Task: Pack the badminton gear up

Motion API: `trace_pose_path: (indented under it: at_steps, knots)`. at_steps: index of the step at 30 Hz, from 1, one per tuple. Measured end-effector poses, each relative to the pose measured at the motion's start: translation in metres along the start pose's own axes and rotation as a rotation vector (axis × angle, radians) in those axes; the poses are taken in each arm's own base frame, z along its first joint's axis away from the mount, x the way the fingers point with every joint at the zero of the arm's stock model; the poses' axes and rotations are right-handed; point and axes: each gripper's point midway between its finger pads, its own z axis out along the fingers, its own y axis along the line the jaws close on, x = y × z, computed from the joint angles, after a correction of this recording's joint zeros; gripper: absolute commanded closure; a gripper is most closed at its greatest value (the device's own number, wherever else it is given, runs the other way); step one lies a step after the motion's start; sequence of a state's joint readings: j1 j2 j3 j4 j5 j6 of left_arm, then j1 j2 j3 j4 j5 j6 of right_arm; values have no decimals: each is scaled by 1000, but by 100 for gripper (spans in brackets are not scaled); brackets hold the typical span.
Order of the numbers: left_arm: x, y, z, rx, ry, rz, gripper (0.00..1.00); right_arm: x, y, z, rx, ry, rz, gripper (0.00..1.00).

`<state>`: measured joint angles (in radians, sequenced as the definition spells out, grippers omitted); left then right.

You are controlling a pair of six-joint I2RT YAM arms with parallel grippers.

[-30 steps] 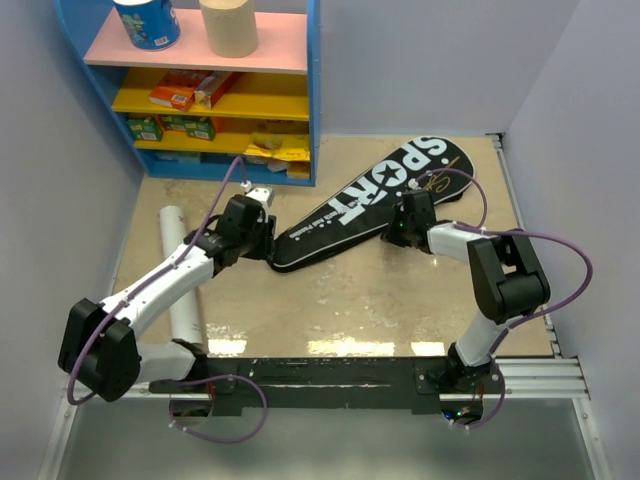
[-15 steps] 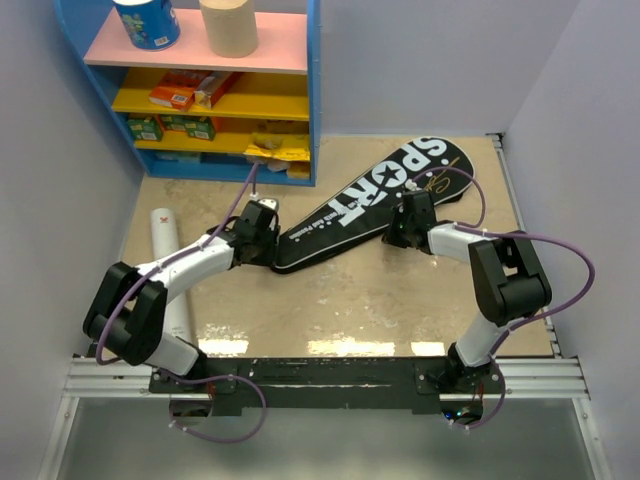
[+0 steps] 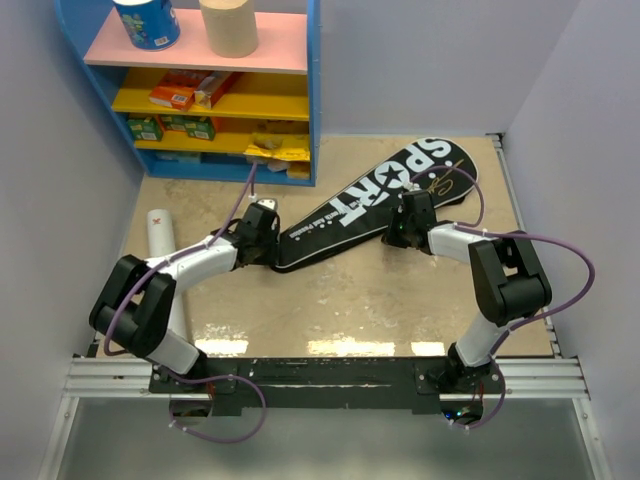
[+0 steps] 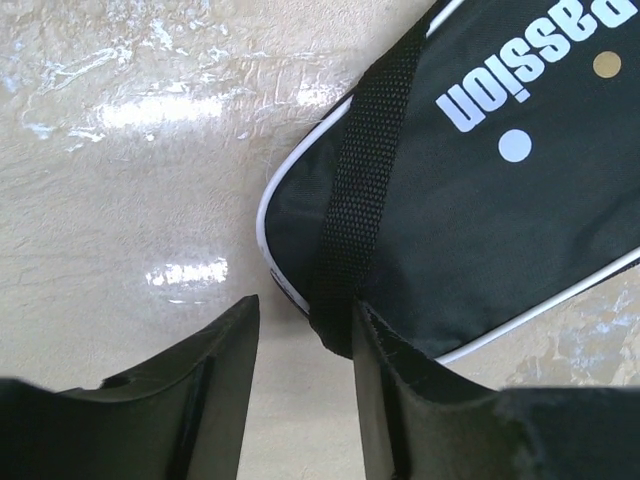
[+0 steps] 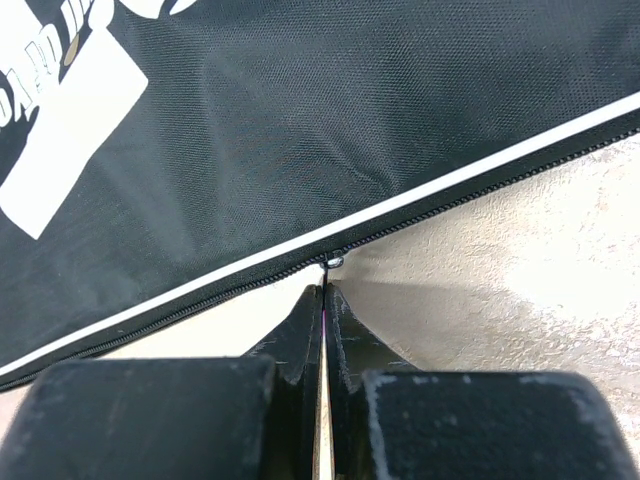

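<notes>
The black bag (image 3: pixel 372 197) lettered SPORT lies slantwise on the table, narrow end to the left. My left gripper (image 3: pixel 268 240) is open at that narrow end. In the left wrist view (image 4: pixel 305 305) the bag's black webbing strap (image 4: pixel 352 220) ends between its fingers, close against the right finger (image 4: pixel 400 390). My right gripper (image 3: pixel 404 228) is at the bag's near edge, shut on the zipper pull (image 5: pixel 333 262). The white tube (image 3: pixel 160 235) lies at the left, partly under the left arm. No rackets are in view.
A blue shelf unit (image 3: pixel 312 90) stands at the back left with small coloured boxes (image 3: pixel 185 92) and a blue tub and a cream cylinder on it. A yellow packet (image 3: pixel 276 152) lies on its lower shelf. Walls close in on both sides.
My left arm has folded back and its gripper has come down at the bag's narrow end, uncovering more of the tube. The right gripper has stayed at the zipper.
</notes>
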<state>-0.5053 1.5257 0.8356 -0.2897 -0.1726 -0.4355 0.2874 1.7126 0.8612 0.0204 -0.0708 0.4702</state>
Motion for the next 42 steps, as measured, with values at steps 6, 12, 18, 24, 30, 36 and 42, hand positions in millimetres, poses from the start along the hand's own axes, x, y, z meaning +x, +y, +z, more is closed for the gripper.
trace_pose_path:
  at_steps: [6,12,18,24,30,36,42]
  knots:
    - [-4,-6,15,10,-21,-21,89,1,1,0,-4,1,-7,100]
    - [-11,-11,27,38,-64,-45,96,9,11,-2,-18,18,-47,100]
    - [-14,-15,31,63,-100,-53,98,34,44,-5,-70,62,-128,100]
    - [-15,-18,33,89,-121,-56,99,68,91,-13,-155,117,-221,100]
    - [-13,-30,32,134,-134,-45,99,103,146,-19,-279,183,-260,100]
    - [-1,-50,25,186,-125,-16,99,146,211,-14,-428,272,-259,100]
    - [12,-51,15,201,-119,-10,100,164,249,-10,-543,323,-200,100]
